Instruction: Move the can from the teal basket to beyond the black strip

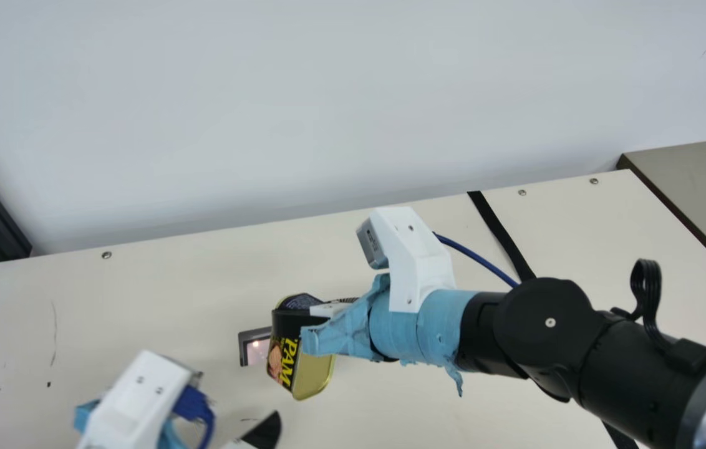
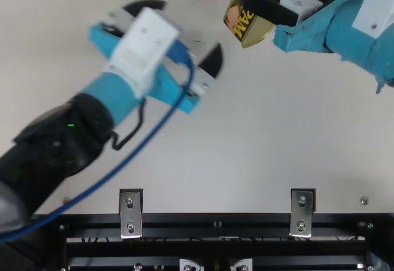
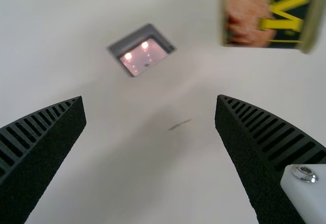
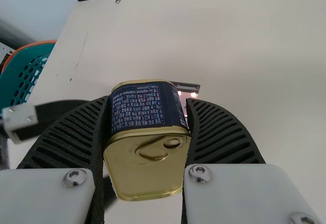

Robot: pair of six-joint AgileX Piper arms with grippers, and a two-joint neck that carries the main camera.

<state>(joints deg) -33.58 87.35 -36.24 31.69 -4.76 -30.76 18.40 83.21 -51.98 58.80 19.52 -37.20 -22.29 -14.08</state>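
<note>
Tabletop [image 1: 159, 287], cream and broad, lies beneath both arms. Toward its right side runs a long black strip [image 1: 494, 224], which the main view shows passing behind the right arm [image 1: 552, 337]. The left arm [image 2: 74, 126] reaches over the near part of the tabletop in the top view. The right wrist view shows the teal basket [image 4: 24, 76], perforated and orange-rimmed, at the left side.

The left gripper [image 2: 192, 24] stands wide, its two black fingers well apart; its own wrist view shows pale tabletop between them, with a thin dark mark. The right gripper [image 1: 295, 307] is closed around the can [image 1: 314, 374], one ribbed finger against each side. The can is held tilted, out of the basket and on the left-hand side of the strip.

The right wrist view shows the can's gold end, with its pull ring [image 4: 172, 143], and a dark blue panel of small white print. The main and top views show a black label with large yellow lettering and a picture of pinkish food. Smaller still, a dark-framed square panel [image 1: 257, 352], reflecting spots of light, appears beside the can.
</note>
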